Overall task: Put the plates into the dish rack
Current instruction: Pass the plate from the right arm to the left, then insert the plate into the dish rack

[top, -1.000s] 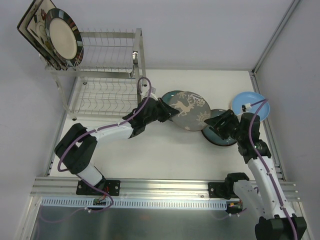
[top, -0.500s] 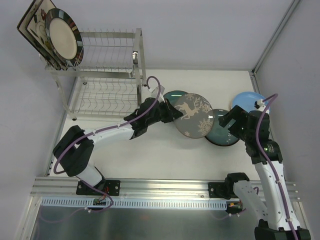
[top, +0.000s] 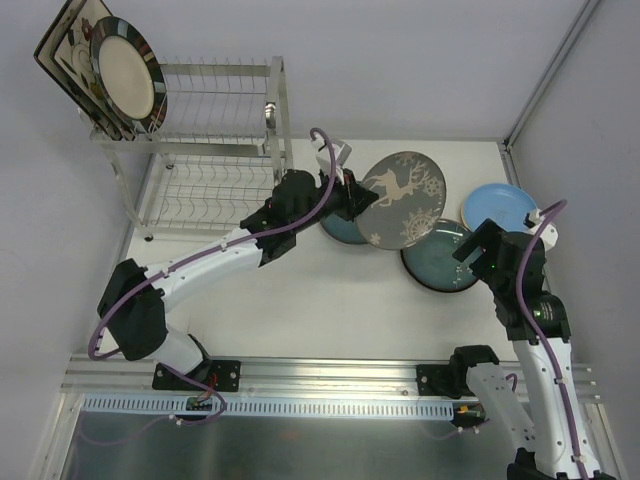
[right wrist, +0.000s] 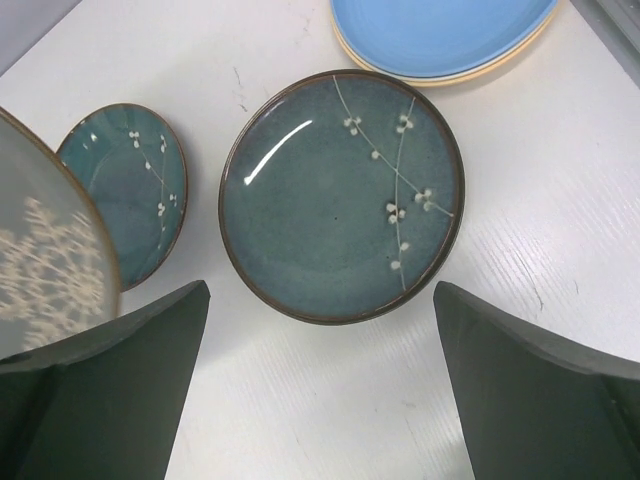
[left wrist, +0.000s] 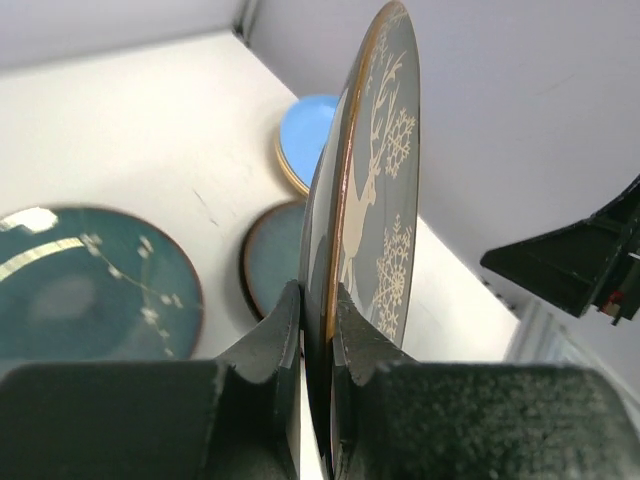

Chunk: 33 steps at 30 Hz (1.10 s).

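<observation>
My left gripper (top: 353, 198) is shut on the rim of a grey plate with a cream deer pattern (top: 402, 198), lifted off the table and tilted on edge. In the left wrist view the jaws (left wrist: 318, 305) pinch that plate (left wrist: 378, 190). My right gripper (right wrist: 320, 300) is open and empty, high above a dark teal plate (right wrist: 340, 195) lying flat. A smaller teal plate (right wrist: 130, 190) lies to its left, and a light blue plate (right wrist: 440, 35) on a pale yellow one behind. The dish rack (top: 215, 150) stands at the back left.
A round dark-rimmed cream plate (top: 127, 78) and square floral plates (top: 68, 50) stand at the left end of the rack's upper tier. The table's raised right edge (top: 540, 260) runs close beside the blue plate (top: 500, 208).
My left arm has raised the deer plate off the other plates. My right gripper has opened wide and moved to the right.
</observation>
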Tool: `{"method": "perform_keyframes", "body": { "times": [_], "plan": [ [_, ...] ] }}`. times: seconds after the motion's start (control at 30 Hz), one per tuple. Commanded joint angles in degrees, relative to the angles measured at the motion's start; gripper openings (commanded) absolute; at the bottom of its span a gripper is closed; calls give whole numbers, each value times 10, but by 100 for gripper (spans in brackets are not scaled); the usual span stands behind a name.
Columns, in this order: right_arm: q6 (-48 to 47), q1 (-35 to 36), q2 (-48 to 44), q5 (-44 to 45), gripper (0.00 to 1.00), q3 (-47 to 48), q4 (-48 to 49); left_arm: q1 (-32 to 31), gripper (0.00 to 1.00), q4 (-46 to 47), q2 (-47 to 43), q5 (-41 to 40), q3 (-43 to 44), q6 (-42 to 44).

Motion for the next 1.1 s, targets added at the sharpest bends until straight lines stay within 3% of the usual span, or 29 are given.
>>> {"method": "perform_keyframes", "body": {
  "times": [0.0,0.1,0.3,0.67,1.07],
  "plan": [
    [-3,0,-6,20,99,-11,-4,-6,0,70,-49,-25,87,129],
    [-5,1,-9,21,100,-12,-3,1,0,57,-40,-34,131,196],
    [-9,1,-2,18,99,-12,1,54,0,42,-21,-12,219,235],
    [-22,2,29,4,100,-7,23,165,0,26,-15,28,359,227],
    [-36,1,65,-21,100,-2,39,300,0,23,-63,-15,380,207]
  ]
}}
